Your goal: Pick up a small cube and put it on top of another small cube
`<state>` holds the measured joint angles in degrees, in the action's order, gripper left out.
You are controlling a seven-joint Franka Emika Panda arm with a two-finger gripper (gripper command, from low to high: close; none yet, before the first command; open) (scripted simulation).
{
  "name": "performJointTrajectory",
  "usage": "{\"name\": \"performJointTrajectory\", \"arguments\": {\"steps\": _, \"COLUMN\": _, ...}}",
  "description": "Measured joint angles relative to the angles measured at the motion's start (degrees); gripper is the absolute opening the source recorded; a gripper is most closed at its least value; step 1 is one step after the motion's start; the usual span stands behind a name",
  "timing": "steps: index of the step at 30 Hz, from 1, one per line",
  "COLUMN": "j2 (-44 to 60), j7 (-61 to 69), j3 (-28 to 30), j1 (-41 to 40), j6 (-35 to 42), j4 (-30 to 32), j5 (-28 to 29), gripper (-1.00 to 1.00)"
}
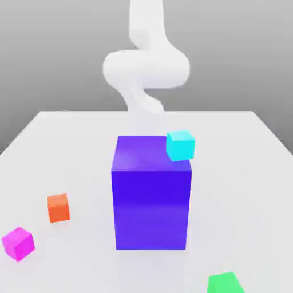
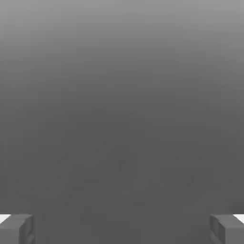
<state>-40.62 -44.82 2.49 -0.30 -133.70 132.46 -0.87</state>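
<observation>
Taking the big blue-purple block (image 1: 151, 197) as the landmark, which is standing upright near the middle of the pale table (image 1: 252, 171), the things are lying as follows across the exterior view.

The small magenta cube (image 1: 18, 244) is sitting on the table well apart from the block, far off toward the exterior view's left and nearer the camera than the block's front face. The small orange cube (image 1: 58, 207) is resting between the magenta cube and the block (closer to the magenta one, though not touching it), also on the bare table.

A cyan cube (image 1: 180, 145) is showing at the block's upper corner on the exterior view's right; it is resting on the block. A green cube (image 1: 225, 284) is lying on the table in front of the block toward the exterior view's right, cut by the picture's edge.

The white arm (image 1: 146, 66) is rising behind the block, beyond its top face.

In the hand view the pincer (image 2: 122, 229) is standing with its two fingertips (image 2: 17, 228) wide apart, nothing between them, over plain grey ground.
</observation>
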Motion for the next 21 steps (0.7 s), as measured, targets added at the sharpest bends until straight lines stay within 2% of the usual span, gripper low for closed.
{"name": "performJointTrajectory", "arguments": {"steps": 11, "j2": 23.1, "j7": 5.7, "j3": 11.0, "j1": -2.1, "j6": -8.5, "j4": 3.0, "j5": -5.5, "gripper": 0.00}}
{"name": "performJointTrajectory", "arguments": {"steps": 21, "j2": 44.0, "j7": 12.0, "j3": 16.9, "j1": -8.8, "j6": -16.0, "j4": 5.7, "j5": -12.2, "gripper": 0.00}}
